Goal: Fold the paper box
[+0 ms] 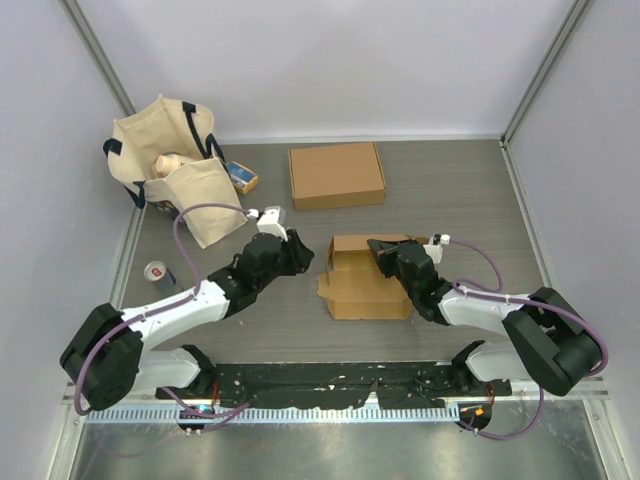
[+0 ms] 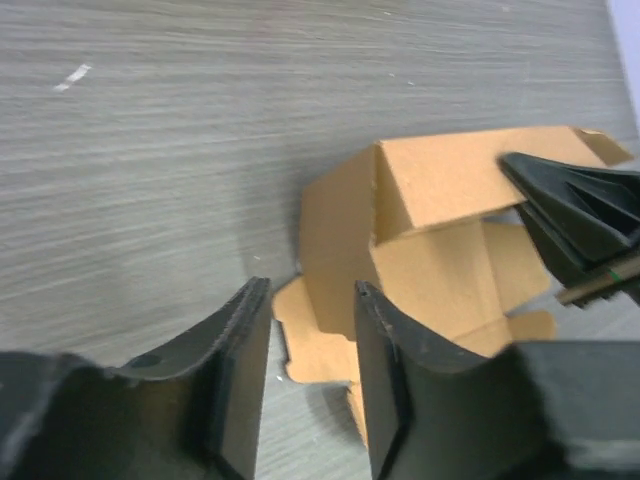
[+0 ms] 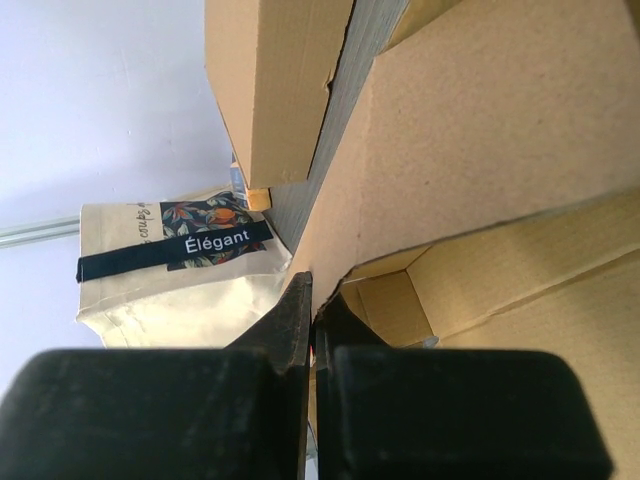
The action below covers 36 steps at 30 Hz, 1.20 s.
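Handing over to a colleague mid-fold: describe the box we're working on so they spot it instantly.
On the grey wood-grain table, look just ahead of the right arm, nearer than the closed flat box at the back. The half-folded box lies there, open-topped with walls raised and flaps splayed, one wall pinched in the right hand.

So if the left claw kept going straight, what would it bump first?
Probably the half-folded box. The left claw points at its near corner, with only bare table between. Depth is hard to judge.
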Each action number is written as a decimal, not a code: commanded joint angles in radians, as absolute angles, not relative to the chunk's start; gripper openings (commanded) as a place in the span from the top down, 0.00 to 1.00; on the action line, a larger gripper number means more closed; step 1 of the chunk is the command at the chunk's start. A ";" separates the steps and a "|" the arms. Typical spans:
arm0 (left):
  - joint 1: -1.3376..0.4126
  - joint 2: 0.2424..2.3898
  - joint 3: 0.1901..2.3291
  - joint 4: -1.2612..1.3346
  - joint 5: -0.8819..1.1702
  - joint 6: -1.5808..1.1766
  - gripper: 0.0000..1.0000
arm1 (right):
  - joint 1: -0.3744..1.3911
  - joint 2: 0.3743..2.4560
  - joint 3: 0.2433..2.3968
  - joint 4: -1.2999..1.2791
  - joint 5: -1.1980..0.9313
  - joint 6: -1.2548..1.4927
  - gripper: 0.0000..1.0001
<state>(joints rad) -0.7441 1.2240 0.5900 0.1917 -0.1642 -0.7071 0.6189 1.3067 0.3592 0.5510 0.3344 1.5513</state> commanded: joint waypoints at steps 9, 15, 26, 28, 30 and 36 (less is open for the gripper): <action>-0.822 1.492 0.788 0.199 -0.158 -0.462 0.58 | 0.621 1.305 0.376 0.463 0.353 1.537 0.98; -0.851 1.580 0.851 0.222 -0.167 -0.463 0.53 | 0.621 1.312 0.383 0.457 0.333 1.569 0.98; -0.900 1.637 0.847 0.316 -0.420 -0.380 0.56 | 0.623 1.338 0.383 0.465 0.321 1.589 0.98; -0.902 1.638 0.836 0.368 -0.419 -0.379 0.60 | 0.627 1.347 0.384 0.465 0.331 1.586 0.98; -0.910 1.635 0.816 0.402 -0.411 -0.371 0.60 | 0.633 1.358 0.377 0.494 0.345 1.565 0.98; -0.936 1.657 0.799 0.462 -0.437 -0.370 0.57 | 0.643 1.384 0.360 0.509 0.377 1.502 0.98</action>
